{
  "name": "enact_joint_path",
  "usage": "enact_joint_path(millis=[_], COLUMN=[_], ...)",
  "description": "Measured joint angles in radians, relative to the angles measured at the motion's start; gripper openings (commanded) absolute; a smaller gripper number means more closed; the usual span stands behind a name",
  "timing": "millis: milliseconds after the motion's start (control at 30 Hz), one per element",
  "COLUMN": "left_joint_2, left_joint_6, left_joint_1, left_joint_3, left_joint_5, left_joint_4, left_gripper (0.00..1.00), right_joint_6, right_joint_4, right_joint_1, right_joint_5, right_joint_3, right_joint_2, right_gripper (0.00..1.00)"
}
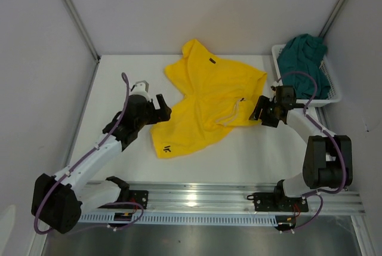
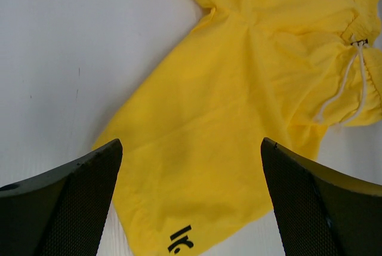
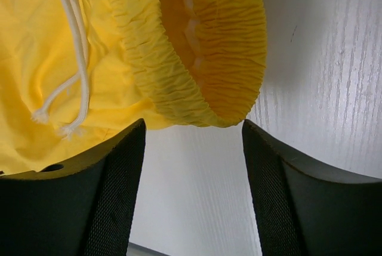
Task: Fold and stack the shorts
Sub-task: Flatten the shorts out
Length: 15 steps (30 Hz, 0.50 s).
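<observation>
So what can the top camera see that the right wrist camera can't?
Only the top view: the dark teal green fabric shorts in the white plastic mesh basket, and the left arm's open tool. Only the right wrist view: the crinkly folds of the elastic waistband up close. Both: the bright yellow fabric shorts, their white drawstring, the white table, and the right tool.

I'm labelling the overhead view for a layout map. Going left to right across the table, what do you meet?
left gripper → yellow shorts → right gripper → white basket, with the teal shorts inside it.
</observation>
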Motion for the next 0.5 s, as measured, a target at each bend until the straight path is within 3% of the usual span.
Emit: enact_joint_path(millis=[300,500], left_joint_2=[-0.323,-0.430], left_joint_6=[-0.039,-0.093], left_joint_1=[-0.001,-0.001], left_joint_3=[-0.137,-0.211], left_joint_5=[0.010,0.039], left_joint_4=[-0.102,-0.143], left_gripper=[0.99,0.99], right_joint_6=[0.003,0.059], right_joint_4=[0.066,0.106], right_joint_1=[0.013,0.013], right_joint_5=[0.043,0.058], right_joint_3=[-0.025,-0.052], right_joint_2=[-0.041,-0.043], right_gripper=[0.75,0.84])
